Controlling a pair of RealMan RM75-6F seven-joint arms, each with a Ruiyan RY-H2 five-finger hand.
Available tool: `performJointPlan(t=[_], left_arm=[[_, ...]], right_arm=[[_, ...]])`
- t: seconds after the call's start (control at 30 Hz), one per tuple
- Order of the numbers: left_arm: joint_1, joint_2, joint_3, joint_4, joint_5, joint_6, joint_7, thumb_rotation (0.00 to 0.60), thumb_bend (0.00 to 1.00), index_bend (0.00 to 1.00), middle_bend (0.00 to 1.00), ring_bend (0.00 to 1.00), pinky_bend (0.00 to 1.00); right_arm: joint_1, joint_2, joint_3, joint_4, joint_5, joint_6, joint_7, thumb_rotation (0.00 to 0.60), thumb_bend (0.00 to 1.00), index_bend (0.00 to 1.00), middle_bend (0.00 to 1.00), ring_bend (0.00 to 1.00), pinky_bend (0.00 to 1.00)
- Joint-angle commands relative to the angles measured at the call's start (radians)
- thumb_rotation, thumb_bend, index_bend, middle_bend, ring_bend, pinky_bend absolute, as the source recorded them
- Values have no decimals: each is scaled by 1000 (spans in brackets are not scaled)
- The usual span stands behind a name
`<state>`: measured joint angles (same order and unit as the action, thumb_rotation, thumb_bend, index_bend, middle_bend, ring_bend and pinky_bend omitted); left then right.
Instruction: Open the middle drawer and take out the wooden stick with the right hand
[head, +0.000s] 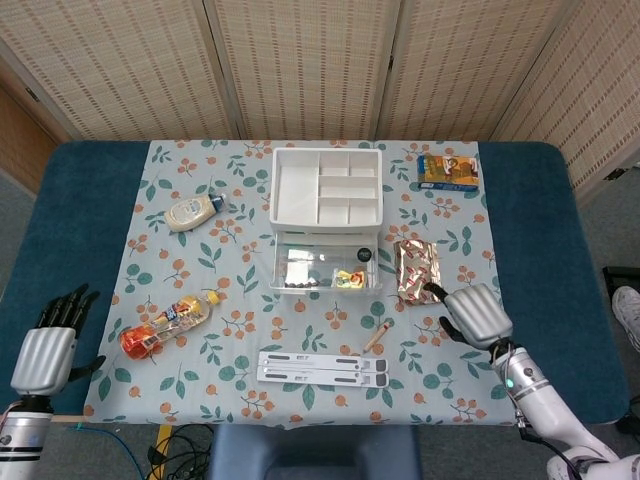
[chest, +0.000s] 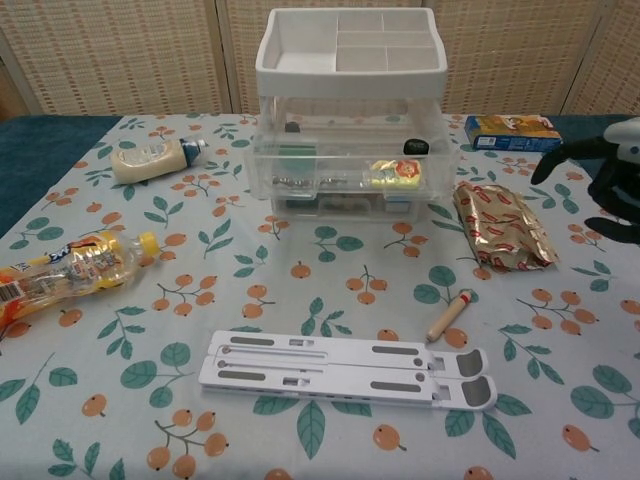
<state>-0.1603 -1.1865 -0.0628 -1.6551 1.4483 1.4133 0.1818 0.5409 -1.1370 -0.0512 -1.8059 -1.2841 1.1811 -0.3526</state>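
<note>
The wooden stick lies flat on the tablecloth, clear of the drawer unit and just beyond the far right end of the white folding stand. In the chest view the wooden stick points diagonally, its rounded knob end toward the right hand and its plain end toward the stand. It touches neither the stand nor the gold foil packet beside it.

The right hand is off the stick, near the foil packet, and holds nothing; its fingers look loosely curled and apart. The left hand sits at the near left table edge, fingers spread, also holding nothing.

Handling judgement: the stick is short, thin and rigid, so it appears light and will not bend under a grip. Being round, it is likely to roll on the cloth if pushed from one side. Its low profile leaves little room under it for fingertips.

Recommended hold, if it must be taken up again: pinch across the middle of the shaft from above, thumb on one side and a finger on the other. The knob end offers a stop against slipping. Only light force is needed
</note>
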Motion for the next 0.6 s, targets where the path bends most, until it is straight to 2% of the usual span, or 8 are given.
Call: performJointPlan(t=[0.03, 0.1, 0.23, 0.33, 0.4, 0.6], left_arm=[[-4, -3, -2, -3, 1, -3, 4, 600, 136, 98, 67, 100, 105], [-9, -5, -4, -6, 2, -5, 8, 600, 136, 98, 67, 100, 105], [-12, -7, -8, -13, 3, -2, 12, 600, 136, 98, 67, 100, 105], [-12, -5, -11, -18, 1, 5, 13, 600, 136, 98, 67, 100, 105], [-10, -4, -11, -21, 3, 11, 14, 600, 136, 98, 67, 100, 105], [0, 2, -2, -34, 16, 28, 19, 600, 136, 98, 67, 100, 105]], right_arm=[[-97, 52, -28, -22, -87, 135, 28, 600, 474, 228, 670, 685, 942], [-145, 58, -25, -4, -134, 220, 62, 600, 475, 231, 619, 631, 890], [-232, 49, -21, 51, -192, 358, 116, 600, 475, 231, 433, 406, 634], [-284, 45, -17, 84, -213, 422, 155, 600, 475, 215, 336, 287, 502], [-313, 43, -15, 95, -220, 451, 177, 600, 475, 208, 311, 266, 471], [-371, 37, -7, 106, -227, 487, 213, 600, 475, 207, 295, 259, 462]])
